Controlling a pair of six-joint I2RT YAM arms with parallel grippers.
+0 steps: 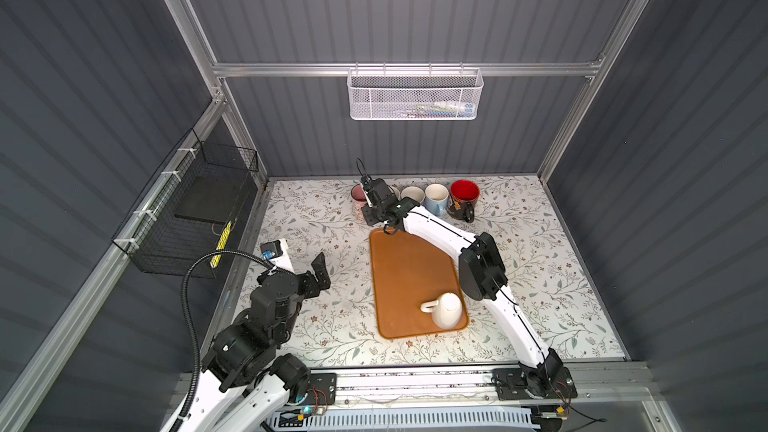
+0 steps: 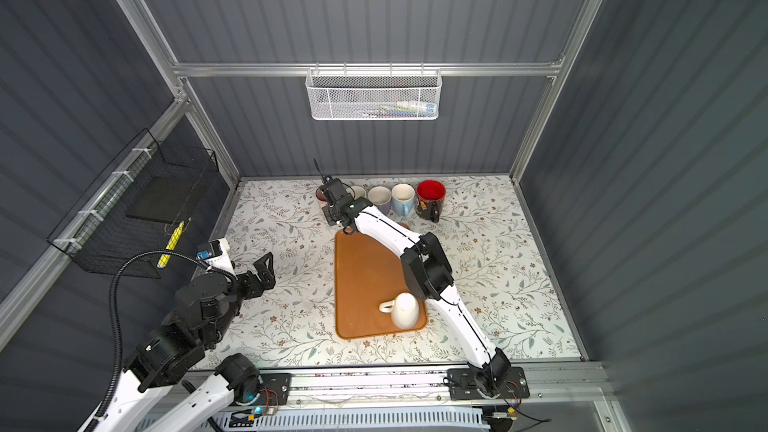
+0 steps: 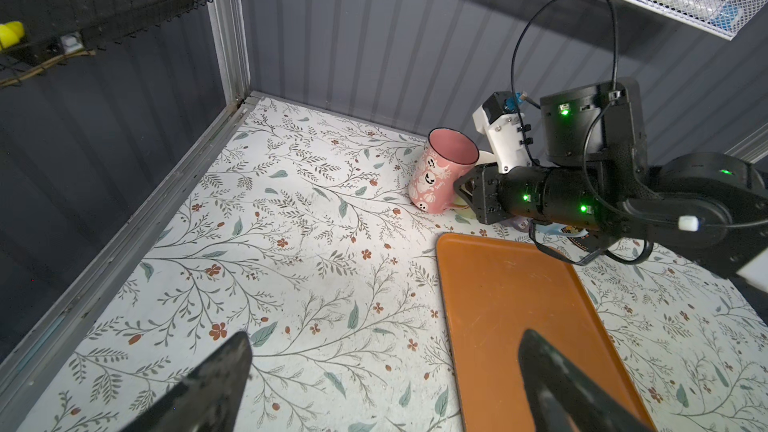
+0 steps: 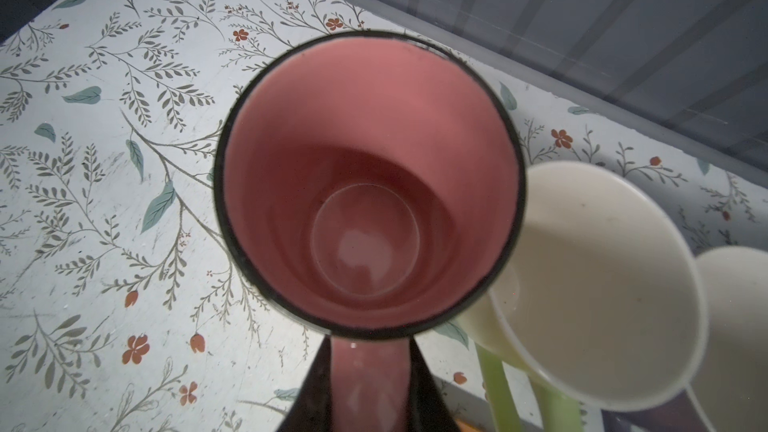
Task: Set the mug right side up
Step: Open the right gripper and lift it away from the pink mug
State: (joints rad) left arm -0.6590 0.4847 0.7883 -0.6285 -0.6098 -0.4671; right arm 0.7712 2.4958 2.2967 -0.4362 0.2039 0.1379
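Right tool (image 4: 368,365): clenched on handle (image 4: 365,396) of pink mug (image 4: 365,184); upright ahead.
Pink mug: stiff glazed ceramic, weighty, slippery, breakable; handle likely the surest hold.
Left tool (image 3: 386,340): released, idle.

Bright, even light on the table (image 1: 540,268); walls (image 1: 415,14) around it dim. On the pink mug (image 4: 291,151) the handle blurs, the floor glints.

Pink, black-rimmed mug (image 4: 365,184) stands upright, mouth up, seemingly resting at the table's (image 3: 291,243) far edge
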